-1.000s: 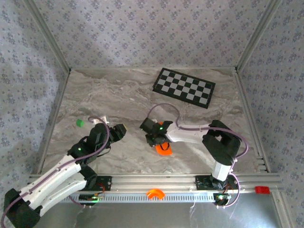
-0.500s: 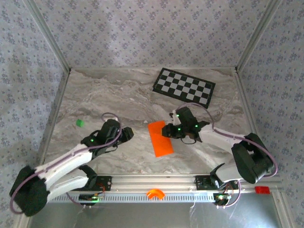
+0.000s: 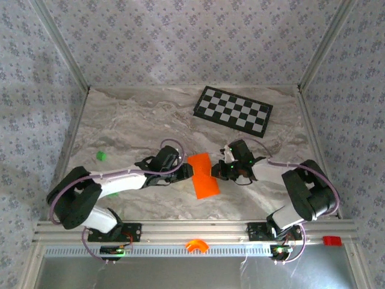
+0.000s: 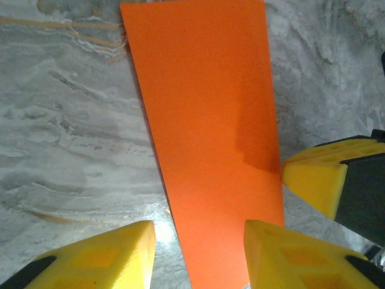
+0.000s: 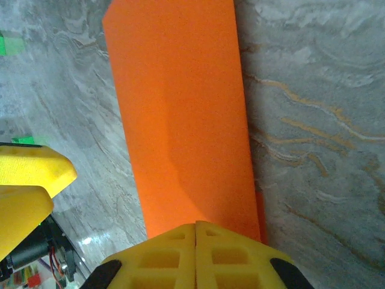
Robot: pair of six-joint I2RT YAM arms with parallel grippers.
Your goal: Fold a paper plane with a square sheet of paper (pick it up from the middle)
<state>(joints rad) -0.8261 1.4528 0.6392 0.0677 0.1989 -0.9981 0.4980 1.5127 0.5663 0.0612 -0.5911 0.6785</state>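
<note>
**Two tools met at one orange paper in mid-table.**
The right tool [image 3: 220, 172] had its yellow fingers [image 5: 168, 262] pressed together, their tips on the paper's 3 o'clock edge; whether they nipped any of it could not be told. The left tool [image 3: 186, 173] stood at the 9 o'clock edge with its fingers [image 4: 105, 256] spread and the strip running between them. The orange paper [image 3: 204, 175], creased to a long narrow shape, lay flat on the marbled table [image 3: 132, 123], a little nearer the arms' bases than the back wall. A checkerboard [image 3: 233, 111] lay at about 1 o'clock from the paper, well apart. A tiny green piece [image 3: 101, 156] sat far off at 9 o'clock, and a small orange arch-shaped part [image 3: 195, 245] rested at 6 o'clock on the front rail.
</note>
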